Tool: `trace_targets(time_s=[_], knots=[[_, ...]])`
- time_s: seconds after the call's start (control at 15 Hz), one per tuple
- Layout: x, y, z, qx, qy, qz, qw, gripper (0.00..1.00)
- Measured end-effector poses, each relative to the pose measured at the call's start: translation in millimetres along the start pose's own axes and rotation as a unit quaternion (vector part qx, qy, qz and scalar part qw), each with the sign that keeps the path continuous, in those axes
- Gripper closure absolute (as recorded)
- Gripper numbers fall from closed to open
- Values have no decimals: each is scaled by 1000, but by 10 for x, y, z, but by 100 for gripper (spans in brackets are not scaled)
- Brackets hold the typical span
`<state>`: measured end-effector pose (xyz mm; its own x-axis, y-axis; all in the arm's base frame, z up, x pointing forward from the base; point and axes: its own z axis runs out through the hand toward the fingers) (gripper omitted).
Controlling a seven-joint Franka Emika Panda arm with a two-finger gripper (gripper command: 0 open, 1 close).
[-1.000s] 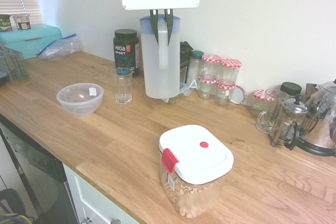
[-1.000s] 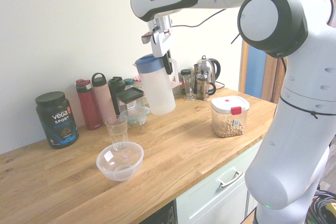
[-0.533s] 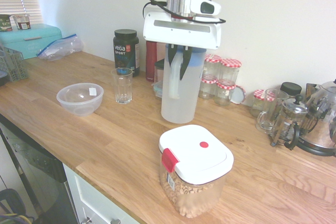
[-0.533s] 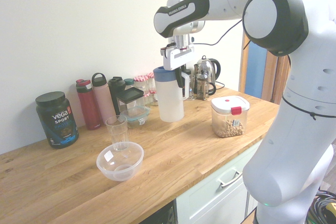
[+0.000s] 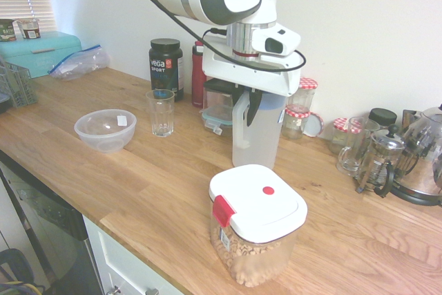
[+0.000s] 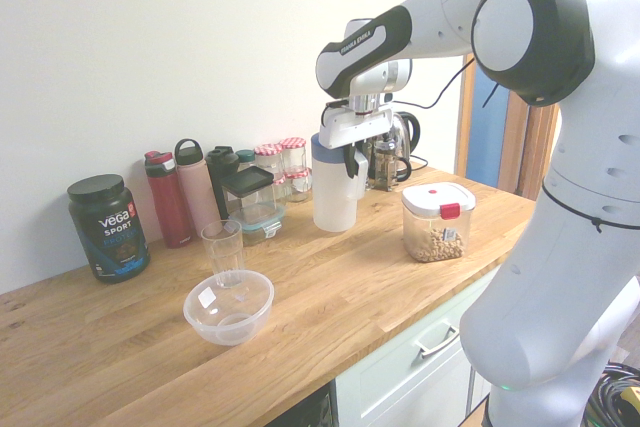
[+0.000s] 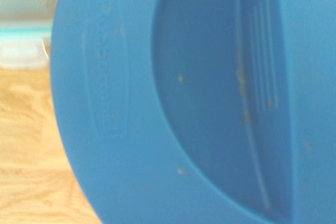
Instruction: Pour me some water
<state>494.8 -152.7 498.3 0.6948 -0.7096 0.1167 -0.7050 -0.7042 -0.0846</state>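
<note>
The water sits in the frosted jug [image 5: 257, 132], upright at the far middle of the desk [image 5: 138, 170], its white handle clamped in the closed claw [image 5: 253, 105], behind the white-lidded tub [image 5: 255, 222], with a black "Vega Sport" canister [image 5: 166, 65] and glass [image 5: 161, 112] further left.

A: What carries everything here?

B: A long wooden counter [image 5: 138, 184] of light oak colour.

A: What stands directly on it?

B: Near the front edge, a square clear tub with a white lid and a red clip [image 5: 255, 222]. To the left, a clear plastic bowl [image 5: 105, 129], and just beside it an empty drinking glass [image 5: 161, 112]. At the wall, a black protein canister [image 5: 166, 65] and jars with red checked lids [image 5: 298, 108]. The tall frosted jug [image 5: 255, 132] looks to rest on the wood too.
</note>
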Motion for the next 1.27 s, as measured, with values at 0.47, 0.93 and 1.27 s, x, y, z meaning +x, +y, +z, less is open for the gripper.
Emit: trace_targets(time_s=[0.47, 0.93, 1.27], knots=[[-76, -44, 45, -12, -4, 10, 1000, 0], [-152, 0, 4, -37, -17, 12, 999, 0], [-335, 125, -308, -48, -33, 21, 998, 0]])
